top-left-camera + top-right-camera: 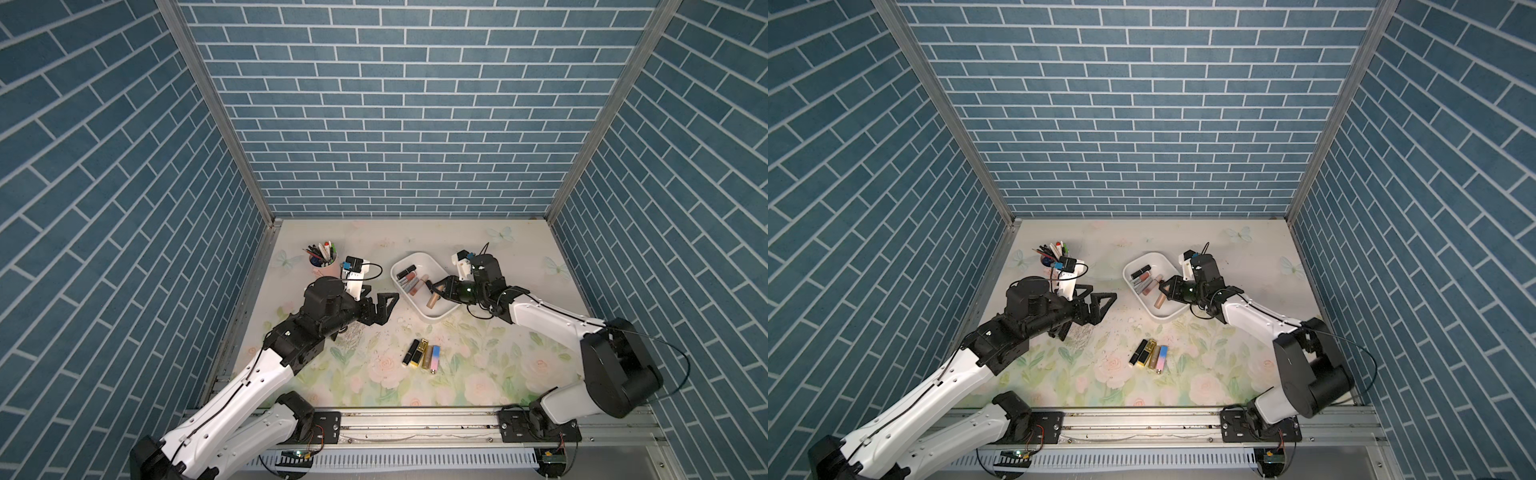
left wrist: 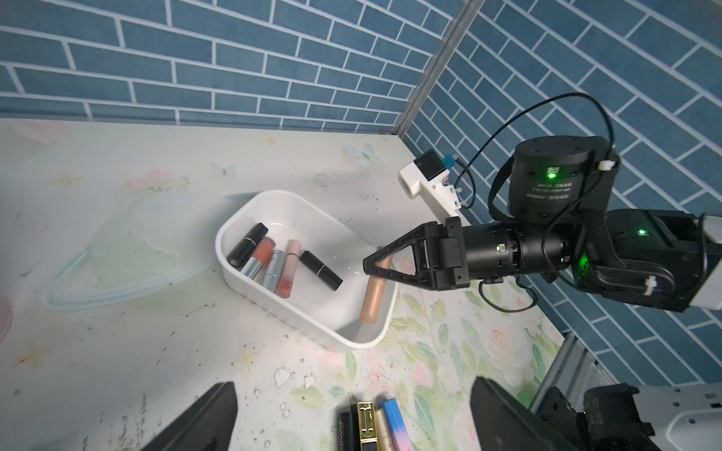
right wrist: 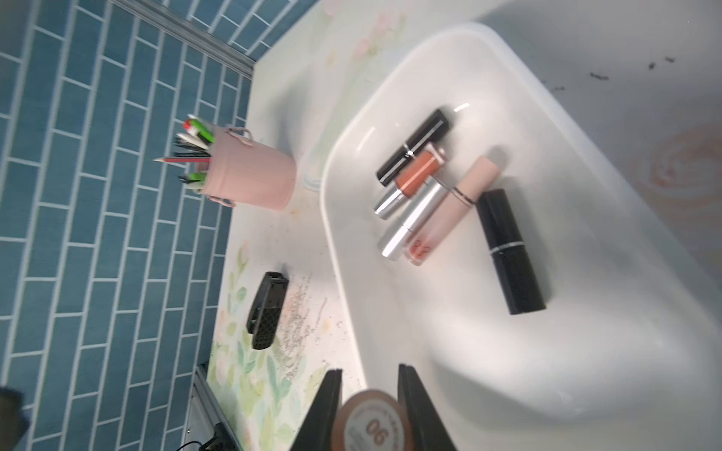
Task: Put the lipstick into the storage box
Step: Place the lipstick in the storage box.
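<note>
Right gripper (image 2: 368, 268) pinches a beige lipstick tube (image 2: 374, 300) in the storage box (image 2: 297, 313) (left gripper (image 1: 382, 293) gapes wide) on the floral desk (image 1: 478, 365), blue brick walls (image 1: 395, 124) around

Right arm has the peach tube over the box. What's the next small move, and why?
Probably open the right gripper. It is shut on the peach tube, which hangs tilted with its lower end down inside the storage box, apart from the five lipsticks lying there, so a release should land it in the box.
</note>
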